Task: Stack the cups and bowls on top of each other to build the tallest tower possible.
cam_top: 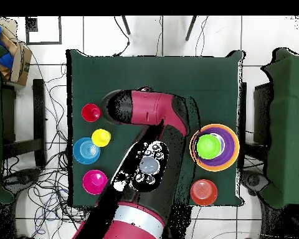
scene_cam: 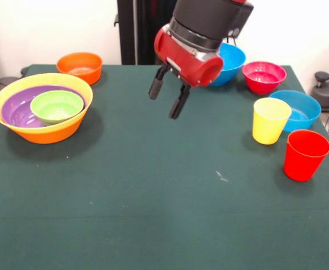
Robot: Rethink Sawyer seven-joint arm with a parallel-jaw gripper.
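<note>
The tower (scene_cam: 40, 130) stands at the left: a large yellow-orange bowl holding the wide purple bowl (scene_cam: 18, 109) and the small green bowl (scene_cam: 57, 106). It also shows in the overhead view (cam_top: 230, 134). My gripper (scene_cam: 163, 107) hangs open and empty above the table's middle, well apart from every bowl. The yellow cup (scene_cam: 270, 120) and the red cup (scene_cam: 305, 154) stand upright at the right. A blue bowl (scene_cam: 299, 109) sits behind them, a pink-red bowl (scene_cam: 264, 76) farther back, and another blue bowl (scene_cam: 232, 59) is partly hidden behind my arm. A small orange bowl (scene_cam: 80, 66) sits at the back left.
The dark green table (scene_cam: 153, 214) reaches the picture's front edge. In the overhead view my arm (cam_top: 152, 124) covers the table's middle; the red cup (cam_top: 91, 112), yellow cup (cam_top: 101, 137), blue bowl (cam_top: 86, 150) and pink-red bowl (cam_top: 94, 182) line one side.
</note>
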